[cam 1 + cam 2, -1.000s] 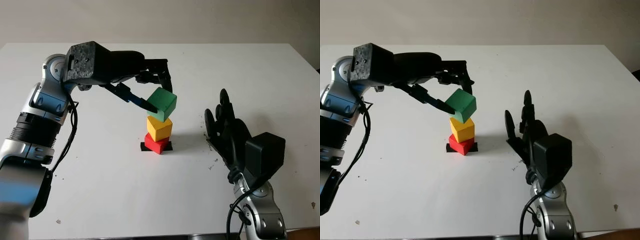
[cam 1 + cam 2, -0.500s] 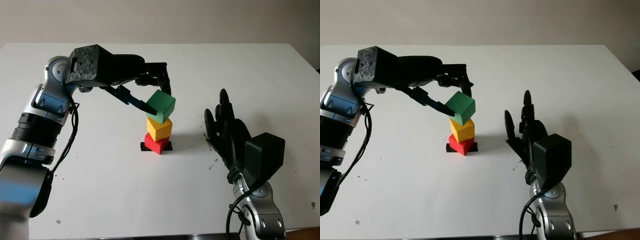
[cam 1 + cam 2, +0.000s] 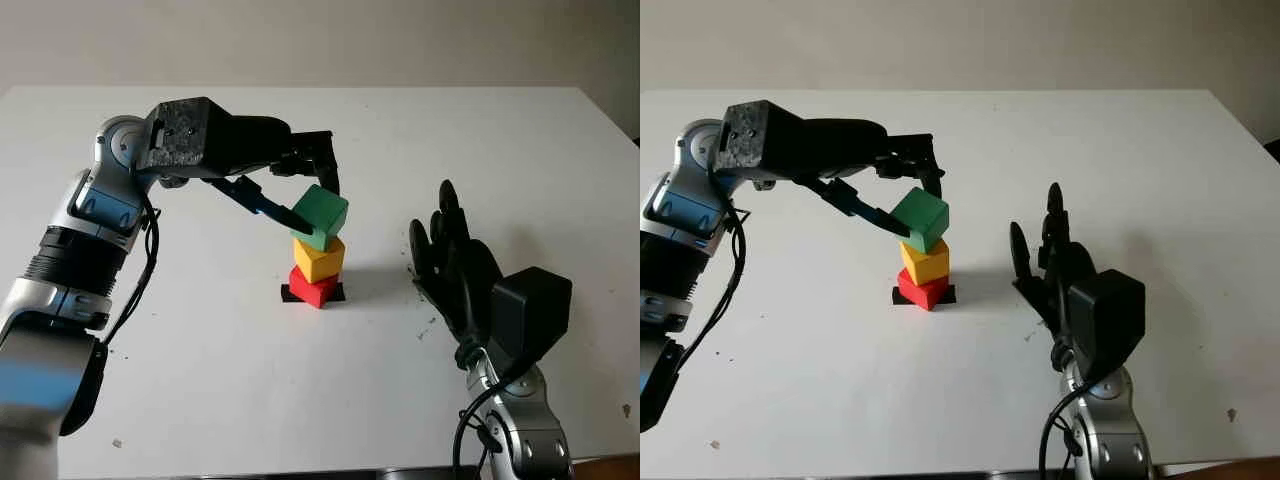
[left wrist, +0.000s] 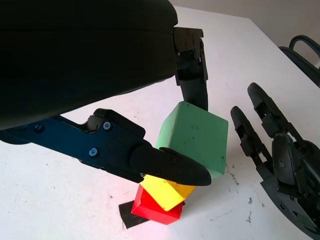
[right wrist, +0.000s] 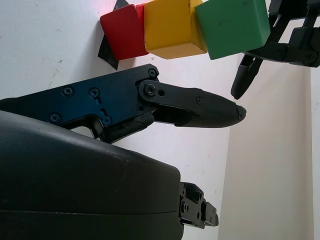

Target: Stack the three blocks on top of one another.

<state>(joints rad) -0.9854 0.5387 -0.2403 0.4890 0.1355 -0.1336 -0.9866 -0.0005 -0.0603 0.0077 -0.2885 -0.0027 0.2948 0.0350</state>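
Right hand (image 3: pixel 455 262): nearest the robot, at the tabletop's right side, open, holding nothing, raised with fingers pointing away from the robot, well apart from the stack.
Tabletop (image 3: pixel 520 140): white, with small dark specks.
Black marker (image 3: pixel 288 293): a flat dark patch on the tabletop under the stack.
Red block (image 3: pixel 313 288): bottom of the stack, sitting on the black marker, turned a little askew.
Yellow block (image 3: pixel 319 258): sits directly on the red block.
Green block (image 3: pixel 321 215): top of the stack, tilted, its lower edge touching the yellow block, gripped by the left hand.
Left hand (image 3: pixel 301 196): reaches in from the left above the stack, fingers closed on the green block, one finger (image 4: pixel 167 165) against its near side, others on its far side.
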